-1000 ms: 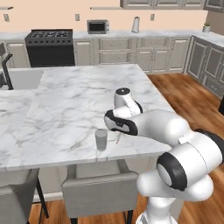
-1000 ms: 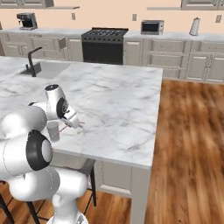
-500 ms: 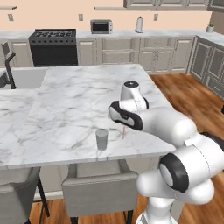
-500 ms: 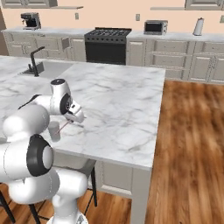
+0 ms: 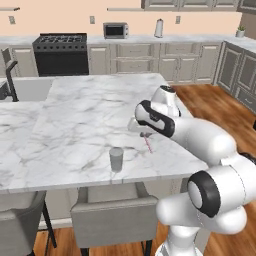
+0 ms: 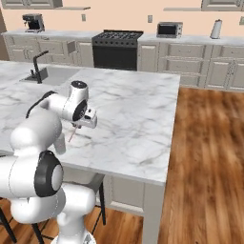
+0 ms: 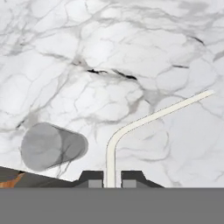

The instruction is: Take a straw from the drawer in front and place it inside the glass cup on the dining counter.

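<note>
Claw (image 7: 110,179) around thin bent straw (image 7: 144,120)

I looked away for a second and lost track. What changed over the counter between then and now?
The gripper, shut on the straw, moved to the right, away from the glass cup. Nothing was let go. The cup stayed upright and empty near the front edge of the dining counter.

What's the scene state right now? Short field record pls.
gripper: shut on the straw, above the dining counter
straw: bendy, hangs from the fingertips, lower end near the marble
glass cup: upright near the counter's front edge, no straw in it, apart from the straw
step left: straw into cup
</note>
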